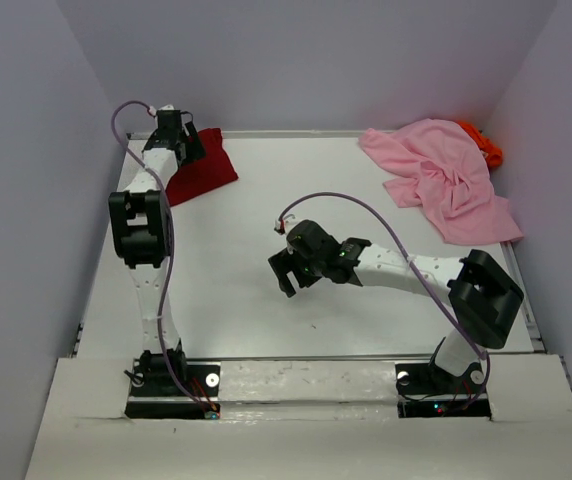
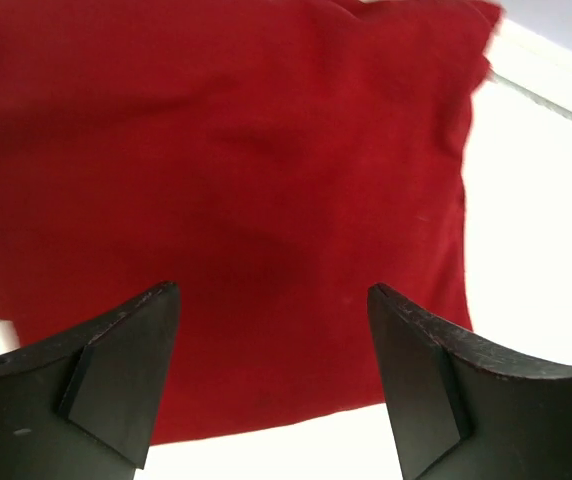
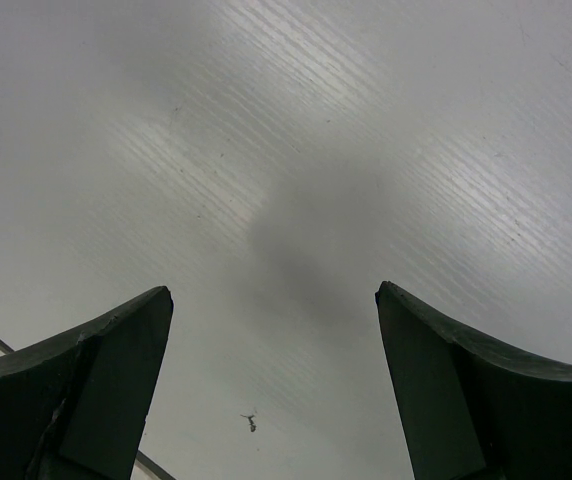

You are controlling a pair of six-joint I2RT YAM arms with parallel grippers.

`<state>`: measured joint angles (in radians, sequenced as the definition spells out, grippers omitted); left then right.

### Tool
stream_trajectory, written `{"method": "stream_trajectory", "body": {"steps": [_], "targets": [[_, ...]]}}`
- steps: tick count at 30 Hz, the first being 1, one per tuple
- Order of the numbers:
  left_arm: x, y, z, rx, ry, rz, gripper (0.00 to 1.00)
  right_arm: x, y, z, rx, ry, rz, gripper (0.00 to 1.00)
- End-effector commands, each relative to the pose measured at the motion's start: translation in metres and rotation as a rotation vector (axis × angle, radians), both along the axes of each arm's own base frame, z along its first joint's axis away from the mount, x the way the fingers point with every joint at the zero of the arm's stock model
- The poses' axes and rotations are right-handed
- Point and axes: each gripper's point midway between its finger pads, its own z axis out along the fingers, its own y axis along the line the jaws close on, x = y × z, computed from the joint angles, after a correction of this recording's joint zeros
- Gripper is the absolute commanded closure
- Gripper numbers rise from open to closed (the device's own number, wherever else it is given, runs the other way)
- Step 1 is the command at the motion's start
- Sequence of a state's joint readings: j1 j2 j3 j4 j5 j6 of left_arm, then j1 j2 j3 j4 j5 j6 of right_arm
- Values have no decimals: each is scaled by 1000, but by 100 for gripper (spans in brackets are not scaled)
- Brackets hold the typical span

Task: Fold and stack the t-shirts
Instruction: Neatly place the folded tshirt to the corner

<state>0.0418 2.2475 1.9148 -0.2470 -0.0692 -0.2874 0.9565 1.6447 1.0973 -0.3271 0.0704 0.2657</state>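
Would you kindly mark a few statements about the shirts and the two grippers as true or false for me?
1. The dark red shirt lies folded at the far left corner. True.
2. The right gripper is shut on the pink shirt. False: its jaws stand open over the bare table, apart from that shirt.
3. The orange shirt is stacked on the dark red shirt. False: it lies at the far right, partly hidden behind the pink shirt.
4. The left gripper hangs open above the dark red shirt. True.
5. The pink shirt is crumpled, not folded. True.
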Motion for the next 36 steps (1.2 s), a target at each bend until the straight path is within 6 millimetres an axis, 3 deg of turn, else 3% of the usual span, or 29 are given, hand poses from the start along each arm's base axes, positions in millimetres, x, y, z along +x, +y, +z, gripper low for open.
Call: {"method": "stream_trajectory", "body": {"steps": [1, 9, 15, 23, 27, 31, 36], "targets": [[18, -14, 11, -44, -46, -19, 15, 5, 11, 4, 22, -29, 15, 11], [17, -14, -24, -33, 15, -17, 15, 8, 11, 6, 13, -40, 11, 11], [5, -5, -56, -10, 104, -7, 15, 9, 12, 9, 17, -43, 9, 11], [-12, 40, -68, 90, 183, 51, 15, 10, 16, 13, 31, -45, 11, 11], [-15, 80, -68, 105, 195, 116, 15, 9, 15, 15, 34, -45, 12, 11], [-18, 108, -64, 109, 183, 168, 15, 8, 15, 15, 36, -43, 15, 11], [-10, 120, -54, 99, 150, 191, 15, 7, 15, 11, 31, -34, 20, 11]]}}
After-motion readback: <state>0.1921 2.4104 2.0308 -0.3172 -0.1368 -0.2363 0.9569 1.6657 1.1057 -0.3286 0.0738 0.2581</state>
